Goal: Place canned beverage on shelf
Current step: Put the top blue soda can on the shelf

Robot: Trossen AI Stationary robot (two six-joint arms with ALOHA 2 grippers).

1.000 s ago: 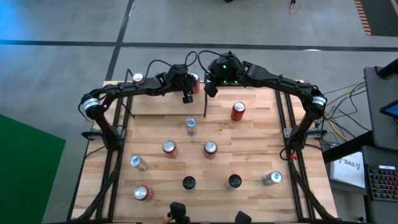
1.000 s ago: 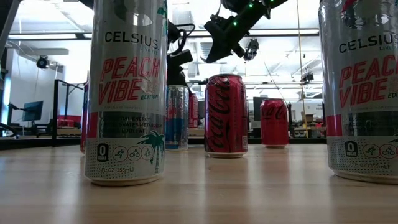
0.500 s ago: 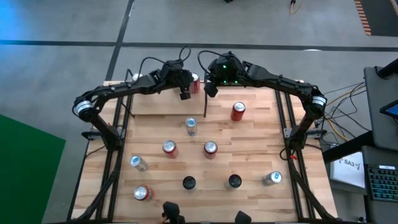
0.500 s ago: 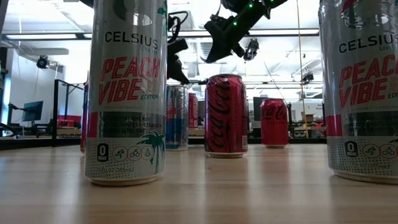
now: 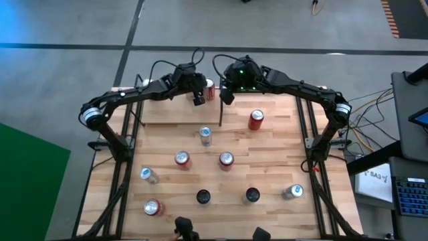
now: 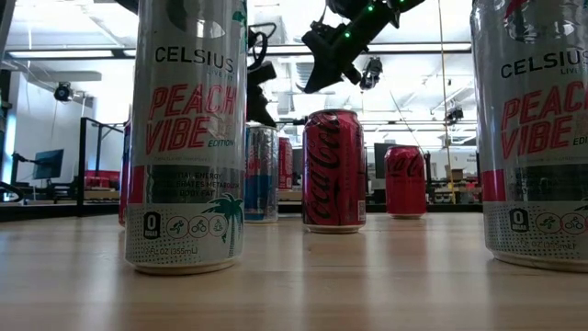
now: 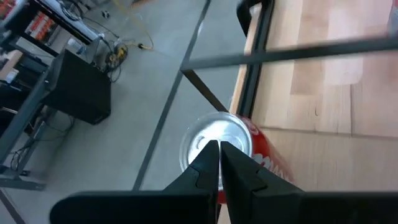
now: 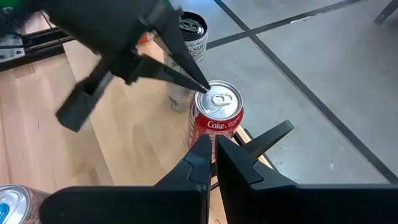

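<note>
Right wrist view: both grippers' jaws closed, empty, left tips near Coke can top.

Red Coke can, light wood shelf.

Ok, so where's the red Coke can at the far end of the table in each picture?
High view: the red Coke can is at the top middle, just right of the left gripper.
Low view: I cannot pick it out for sure among the far cans.
Left wrist view: in the centre, behind the shut fingertips.
Right wrist view: in the centre, silver top showing.
Shared landmark: the left gripper's shut tips near the can's top.
</note>
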